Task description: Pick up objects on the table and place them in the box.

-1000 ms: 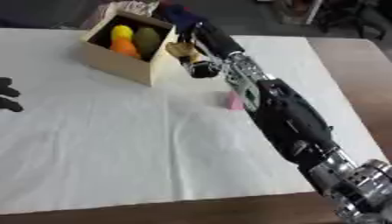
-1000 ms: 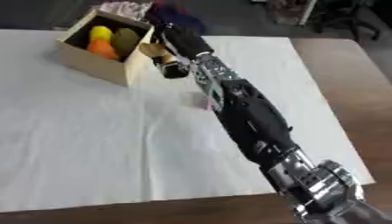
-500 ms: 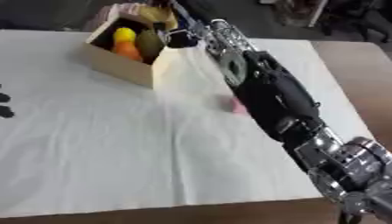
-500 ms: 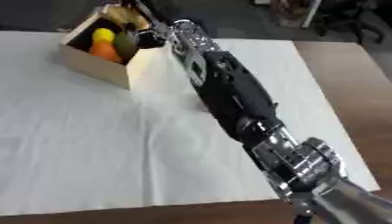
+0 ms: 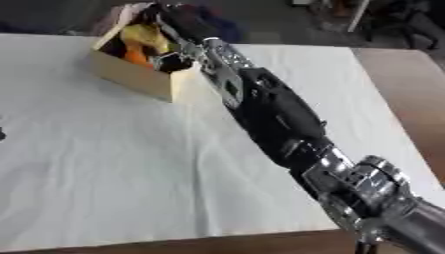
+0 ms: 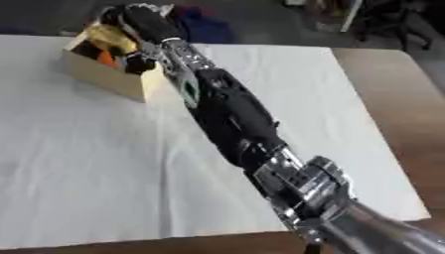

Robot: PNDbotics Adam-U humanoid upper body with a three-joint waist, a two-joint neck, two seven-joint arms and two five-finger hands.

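Cardboard box (image 5: 137,78) w/ yellow fruit (image 5: 142,35) under your right hand (image 6: 143,22) (fingers unclear, can't tell grip): placing step; next, release & withdraw.

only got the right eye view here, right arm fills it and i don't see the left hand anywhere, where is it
Observer: The left eye view shows only a dark sliver of the left hand at the picture's left edge, over the white cloth, far from the box.
Operator: ok, and what's in the box, the right hand hides most of it for me
Observer: In the left eye view the right hand sits over the box's far right part, so more of a yellow thing shows to its left, with an orange thing just below it.
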